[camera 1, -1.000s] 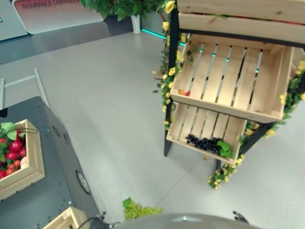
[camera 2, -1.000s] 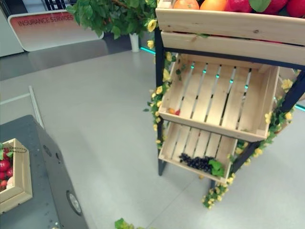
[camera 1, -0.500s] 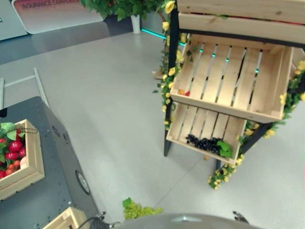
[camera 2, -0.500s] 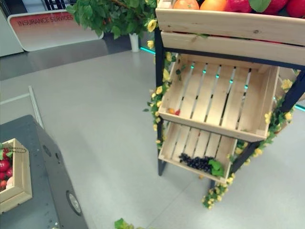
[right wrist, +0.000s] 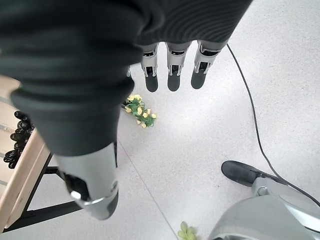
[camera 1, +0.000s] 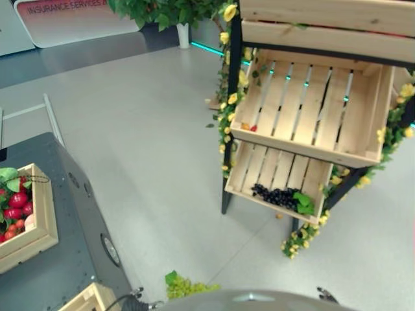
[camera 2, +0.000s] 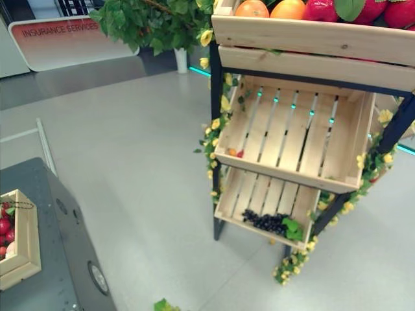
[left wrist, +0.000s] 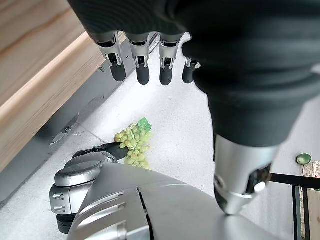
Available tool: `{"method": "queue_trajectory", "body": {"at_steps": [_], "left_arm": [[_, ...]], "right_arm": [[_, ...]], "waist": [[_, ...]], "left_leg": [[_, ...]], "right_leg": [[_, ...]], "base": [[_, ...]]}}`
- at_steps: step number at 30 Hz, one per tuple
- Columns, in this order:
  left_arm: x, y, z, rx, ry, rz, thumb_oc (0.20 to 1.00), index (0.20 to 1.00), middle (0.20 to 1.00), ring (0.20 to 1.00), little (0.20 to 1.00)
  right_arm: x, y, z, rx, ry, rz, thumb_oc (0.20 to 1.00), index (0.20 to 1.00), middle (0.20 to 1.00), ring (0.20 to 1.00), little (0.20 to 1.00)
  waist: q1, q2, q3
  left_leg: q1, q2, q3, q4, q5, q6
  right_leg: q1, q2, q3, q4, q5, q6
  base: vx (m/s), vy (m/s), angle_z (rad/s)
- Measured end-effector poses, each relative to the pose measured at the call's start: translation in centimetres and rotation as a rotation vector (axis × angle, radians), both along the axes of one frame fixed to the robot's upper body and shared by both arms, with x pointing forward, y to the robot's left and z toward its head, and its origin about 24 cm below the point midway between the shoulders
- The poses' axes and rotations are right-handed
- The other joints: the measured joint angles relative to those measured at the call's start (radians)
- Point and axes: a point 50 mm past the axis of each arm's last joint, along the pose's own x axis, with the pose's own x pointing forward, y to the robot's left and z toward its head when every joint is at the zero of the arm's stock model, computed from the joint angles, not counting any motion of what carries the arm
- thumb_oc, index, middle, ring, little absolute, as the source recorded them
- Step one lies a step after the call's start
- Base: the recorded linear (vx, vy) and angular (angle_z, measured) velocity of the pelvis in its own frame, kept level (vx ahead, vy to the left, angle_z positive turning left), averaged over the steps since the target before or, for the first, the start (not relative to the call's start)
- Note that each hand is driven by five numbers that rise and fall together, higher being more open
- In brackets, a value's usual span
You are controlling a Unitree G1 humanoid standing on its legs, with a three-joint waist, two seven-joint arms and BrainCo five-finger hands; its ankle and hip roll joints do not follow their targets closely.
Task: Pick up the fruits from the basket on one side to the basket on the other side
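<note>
A wooden crate [camera 1: 40, 214] of red fruits stands on the dark table [camera 1: 71, 259] at the left. At the right a shelf holds slatted crates. The top crate [camera 2: 305, 35] has oranges and red apples [camera 2: 288, 9]. The middle crate [camera 1: 311, 107] holds only a couple of small fruits [camera 1: 249, 127] in its corner. In the lower crate [camera 1: 272, 170] lies a bunch of black grapes [camera 1: 275, 194]. A bunch of green grapes [left wrist: 134, 148] lies on the floor by the table. My left hand [left wrist: 143, 62] and right hand [right wrist: 172, 65] hang down with straight fingers, open and holding nothing.
Yellow flower garlands [camera 1: 228, 110] trail down the shelf's black posts, and one sprig [right wrist: 140, 111] lies on the floor. A second wooden crate's corner [camera 1: 91, 299] shows at the table's near end. A white rail [camera 1: 53, 120], a potted plant [camera 2: 149, 23] and a sign board [camera 2: 65, 39] stand further back.
The whole picture has shifted slightly, so the camera has moved. The fruits and crates lie as before.
</note>
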Motion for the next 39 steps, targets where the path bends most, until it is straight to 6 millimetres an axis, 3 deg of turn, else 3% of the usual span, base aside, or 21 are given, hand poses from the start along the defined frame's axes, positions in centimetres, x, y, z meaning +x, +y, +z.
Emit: {"method": "queue_trajectory", "body": {"at_steps": [20, 25, 26, 27, 28, 29, 30, 31, 32, 33, 34, 35, 36, 37, 38, 39], "left_arm": [[0.3, 0.1, 0.0, 0.001, -0.006, -0.003, 1.000, 1.000, 1.000, 1.000, 1.000], [1.7, -0.1, 0.2, -0.001, -0.041, -0.007, 1.000, 1.000, 1.000, 1.000, 1.000], [2.7, -0.1, 0.3, -0.004, -0.070, -0.004, 1.000, 1.000, 1.000, 1.000, 1.000], [3.1, -0.3, 0.4, -0.011, -0.088, -0.005, 1.000, 1.000, 1.000, 1.000, 1.000], [4.4, -0.9, 0.6, -0.032, -0.132, -0.002, 1.000, 1.000, 1.000, 1.000, 1.000], [5.0, -1.2, 0.7, -0.041, -0.150, -0.006, 1.000, 1.000, 1.000, 1.000, 1.000], [6.1, -1.6, 0.8, -0.052, -0.175, -0.011, 1.000, 1.000, 1.000, 1.000, 1.000], [6.8, -1.9, 0.9, -0.059, -0.192, -0.021, 1.000, 1.000, 1.000, 1.000, 1.000], [7.5, -2.5, 1.0, -0.077, -0.210, -0.024, 1.000, 1.000, 1.000, 1.000, 1.000], [7.6, -2.6, 1.0, -0.085, -0.214, -0.022, 1.000, 1.000, 1.000, 1.000, 1.000], [7.7, -2.4, 1.1, -0.082, -0.215, -0.019, 1.000, 1.000, 1.000, 1.000, 1.000], [7.5, -2.1, 1.1, -0.077, -0.212, -0.003, 1.000, 1.000, 1.000, 1.000, 1.000], [7.1, -1.9, 1.0, -0.076, -0.200, 0.015, 1.000, 1.000, 1.000, 1.000, 1.000], [6.2, -1.9, 0.7, -0.079, -0.168, 0.026, 1.000, 1.000, 1.000, 1.000, 1.000], [5.9, -1.9, 0.6, -0.078, -0.156, 0.030, 1.000, 1.000, 1.000, 1.000, 1.000], [5.3, -1.4, 0.5, -0.065, -0.140, 0.035, 1.000, 1.000, 1.000, 1.000, 1.000]], "right_arm": [[0.1, 0.0, 0.0, 0.001, -0.001, 0.001, 1.000, 1.000, 1.000, 1.000, 1.000], [0.3, 0.0, 0.0, 0.003, -0.006, 0.006, 1.000, 1.000, 1.000, 1.000, 1.000], [0.6, -0.1, 0.1, -0.001, -0.011, 0.007, 1.000, 1.000, 1.000, 1.000, 1.000], [0.8, -0.2, 0.1, -0.004, -0.015, 0.008, 1.000, 1.000, 1.000, 1.000, 1.000], [1.5, -0.5, 0.3, -0.013, -0.032, 0.013, 1.000, 1.000, 1.000, 1.000, 1.000], [1.6, -0.6, 0.4, -0.018, -0.034, 0.011, 1.000, 1.000, 1.000, 1.000, 1.000], [2.6, -0.6, 0.6, -0.021, -0.058, 0.015, 1.000, 1.000, 1.000, 1.000, 1.000], [2.7, -0.7, 0.6, -0.023, -0.061, 0.015, 1.000, 1.000, 1.000, 1.000, 1.000], [2.7, -0.9, 0.7, -0.031, -0.062, 0.018, 1.000, 1.000, 1.000, 1.000, 1.000], [2.8, -1.0, 0.8, -0.035, -0.072, 0.023, 1.000, 1.000, 1.000, 1.000, 1.000], [3.0, -0.9, 0.8, -0.034, -0.078, 0.024, 1.000, 1.000, 1.000, 1.000, 1.000], [3.3, -0.7, 0.8, -0.031, -0.089, 0.033, 1.000, 1.000, 1.000, 1.000, 1.000], [3.9, -0.6, 0.9, -0.031, -0.107, 0.038, 1.000, 1.000, 1.000, 1.000, 1.000], [3.3, -0.8, 0.9, -0.038, -0.094, 0.030, 1.000, 1.000, 1.000, 1.000, 1.000], [2.9, -0.9, 0.8, -0.041, -0.079, 0.021, 1.000, 1.000, 1.000, 1.000, 1.000], [2.7, -0.3, 0.6, -0.026, -0.073, 0.022, 1.000, 1.000, 1.000, 1.000, 1.000]], "waist": [[0.002, -0.008, -0.013], [0.021, -0.003, 0.031], [0.033, -0.009, 0.056], [0.046, 0.006, 0.073], [0.067, 0.014, 0.102], [0.061, 0.006, 0.109], [0.080, 0.009, 0.125], [0.086, -0.004, 0.128], [0.087, -0.016, 0.135], [0.082, -0.026, 0.122], [0.080, -0.030, 0.117], [0.076, -0.032, 0.117], [0.073, -0.028, 0.116], [0.045, -0.002, 0.097], [0.038, 0.011, 0.094], [0.047, -0.009, 0.086]], "left_leg": [[0.006, 0.001, 0.009, -0.008, 0.000, -0.001], [-0.086, 0.008, -0.054, 0.080, -0.001, -0.003], [-0.134, 0.008, -0.077, 0.144, 0.000, -0.008], [-0.155, 0.011, -0.078, 0.167, 0.012, -0.028], [-0.188, 0.014, -0.087, 0.200, 0.041, -0.072], [-0.216, 0.009, -0.109, 0.226, 0.056, -0.088], [-0.261, -0.008, -0.125, 0.244, 0.128, -0.110], [-0.282, -0.015, -0.125, 0.245, 0.164, -0.117], [-0.315, -0.029, -0.085, 0.278, 0.173, -0.115], [-0.340, 0.004, 0.137, 0.368, 0.073, -0.017], [-0.337, 0.016, 0.228, 0.399, 0.040, 0.009], [-0.318, 0.027, 0.344, 0.442, -0.032, 0.043], [-0.298, 0.037, 0.412, 0.458, -0.066, 0.056], [-0.243, 0.033, 0.451, 0.377, -0.117, 0.062], [-0.207, 0.007, 0.427, 0.278, -0.134, 0.145], [-0.194, -0.025, 0.421, 0.232, -0.126, 0.134]], "right_leg": [[-0.002, 0.000, 0.008, 0.007, 0.000, 0.000], [-0.019, 0.025, -0.014, 0.030, -0.022, -0.011], [-0.032, 0.034, -0.022, 0.053, -0.038, -0.025], [-0.038, 0.042, -0.029, 0.071, -0.044, -0.030], [-0.060, 0.052, -0.042, 0.118, -0.066, -0.048], [-0.073, 0.043, -0.049, 0.140, -0.080, -0.062], [-0.095, 0.051, -0.060, 0.174, -0.091, -0.075], [-0.114, 0.038, -0.060, 0.191, -0.099, -0.086], [-0.120, 0.016, -0.112, 0.197, -0.088, -0.108], [-0.120, -0.016, -0.204, 0.188, -0.074, -0.108], [-0.122, -0.025, -0.234, 0.180, -0.070, -0.104], [-0.126, -0.025, -0.249, 0.166, -0.069, -0.098], [-0.123, -0.022, -0.263, 0.160, -0.066, -0.096], [-0.127, -0.005, -0.280, 0.164, -0.065, -0.089], [-0.137, 0.004, -0.282, 0.186, -0.067, -0.076], [-0.165, -0.010, -0.266, 0.225, -0.079, -0.076]], "base": [[-0.01, -0.008, 0.00], [-0.09, -0.098, 0.46], [-0.10, -0.054, 0.61], [-0.12, -0.059, 0.82], [-0.09, -0.037, 0.69], [-0.05, -0.019, 0.90], [-0.04, -0.043, 0.77], [-0.01, -0.046, 0.93], [0.09, -0.052, 0.87], [0.14, -0.040, 0.78], [0.17, -0.012, 0.49], [0.14, 0.043, 0.27], [0.17, 0.101, 0.54], [0.19, 0.117, 0.68], [0.18, 0.099, 0.59], [0.16, 0.084, 0.29]]}}
